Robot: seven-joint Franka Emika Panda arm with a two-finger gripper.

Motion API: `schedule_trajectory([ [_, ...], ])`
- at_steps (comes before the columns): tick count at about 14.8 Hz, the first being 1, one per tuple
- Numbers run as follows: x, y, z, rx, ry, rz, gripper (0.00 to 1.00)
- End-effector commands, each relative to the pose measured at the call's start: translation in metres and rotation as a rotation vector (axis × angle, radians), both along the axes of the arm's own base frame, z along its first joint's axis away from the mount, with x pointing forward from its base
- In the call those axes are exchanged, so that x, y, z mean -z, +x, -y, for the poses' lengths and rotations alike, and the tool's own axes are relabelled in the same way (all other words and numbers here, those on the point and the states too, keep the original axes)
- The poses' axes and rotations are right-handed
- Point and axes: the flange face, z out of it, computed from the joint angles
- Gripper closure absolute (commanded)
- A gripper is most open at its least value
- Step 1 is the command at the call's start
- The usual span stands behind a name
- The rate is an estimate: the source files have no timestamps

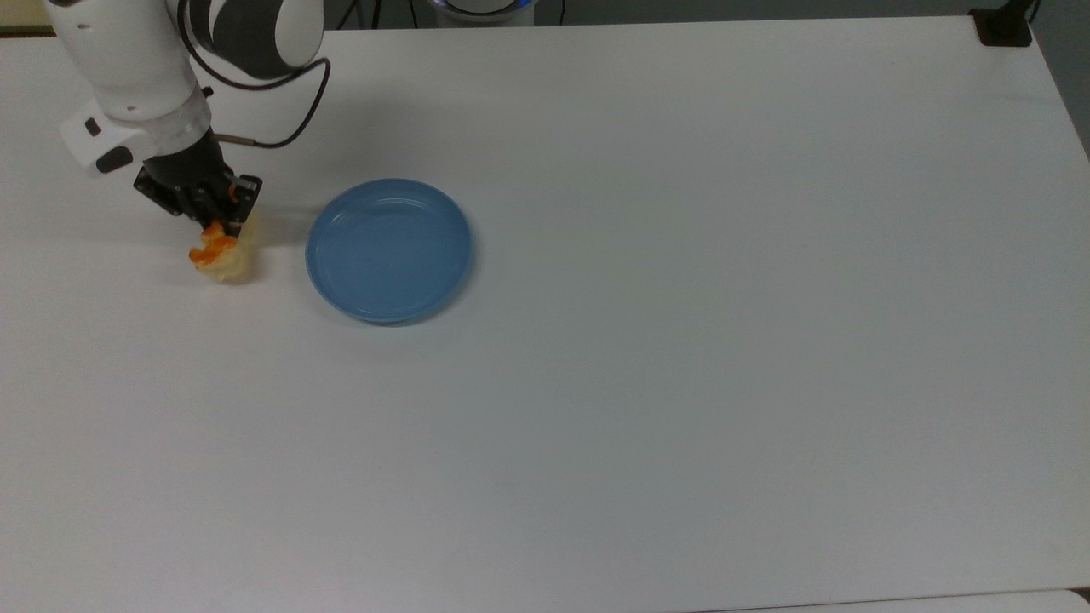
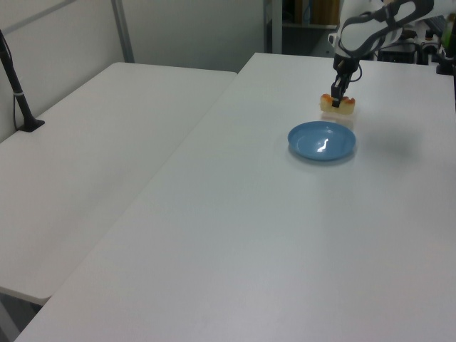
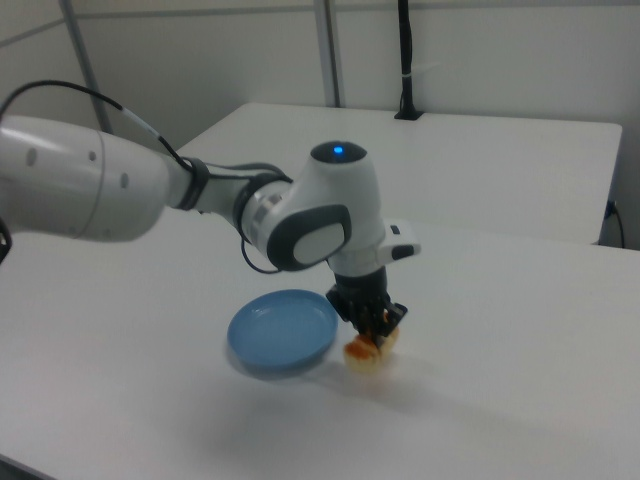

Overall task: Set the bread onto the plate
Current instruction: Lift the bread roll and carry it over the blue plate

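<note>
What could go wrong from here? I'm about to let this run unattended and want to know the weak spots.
The gripper pinches the bread near the middle, but the bun may slip out or tear on the way. The plate lies close beside it with a raised rim; carried low, the bread's end could catch that rim and push the plate across the table.
</note>
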Motion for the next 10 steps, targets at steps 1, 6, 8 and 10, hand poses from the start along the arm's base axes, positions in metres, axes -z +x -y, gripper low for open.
schedule_trajectory([
  [1,-0.045,0.001,-0.061,0.069,0.093,-0.019,1.0],
  [6,-0.045,0.018,-0.123,0.149,0.12,-0.027,1.0],
  [8,-0.043,0.021,-0.141,0.144,0.111,-0.036,1.0],
  [10,-0.038,0.021,-0.155,0.123,0.083,-0.051,1.0],
])
